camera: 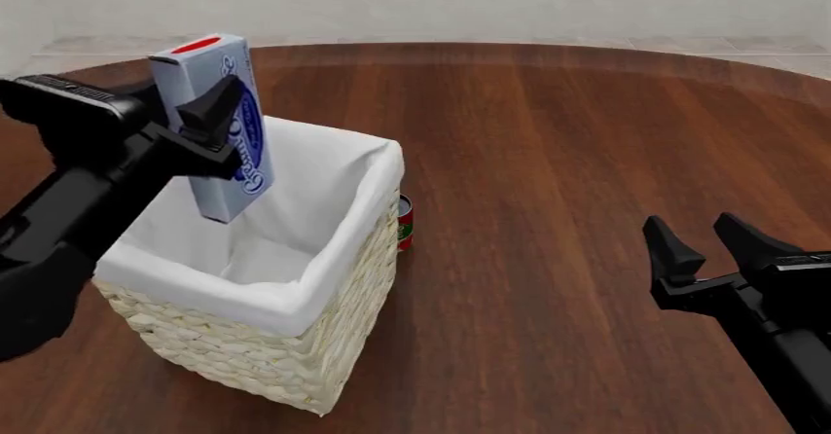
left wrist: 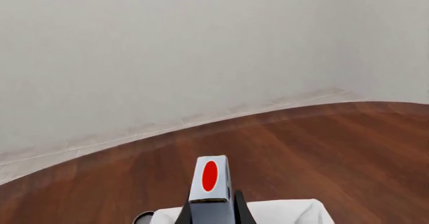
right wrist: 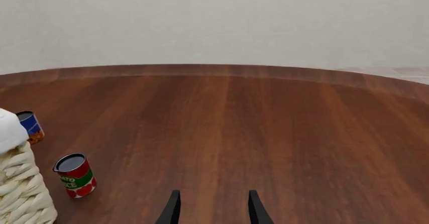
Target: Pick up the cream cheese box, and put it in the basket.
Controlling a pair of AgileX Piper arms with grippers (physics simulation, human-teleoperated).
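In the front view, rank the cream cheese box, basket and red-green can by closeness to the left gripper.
1. Cream cheese box, clamped in the left gripper.
2. Basket, directly beneath it.
3. Red-green can, on the table beyond the basket's right side.

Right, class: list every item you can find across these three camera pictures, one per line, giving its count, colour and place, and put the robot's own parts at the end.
cream cheese box: one, pale blue-white with a red oval on its end face, held upright above the basket's open top
basket: one, cream wicker with white cloth liner, near left part of the table
red-green can: one, red with a green band, on the table just beside the basket's far right side
second can: one, blue and orange, on the table beyond the basket
table: one, dark reddish-brown wood
left claw: one, black, clamped on the box
right claw: one, black, open, over bare table at the right
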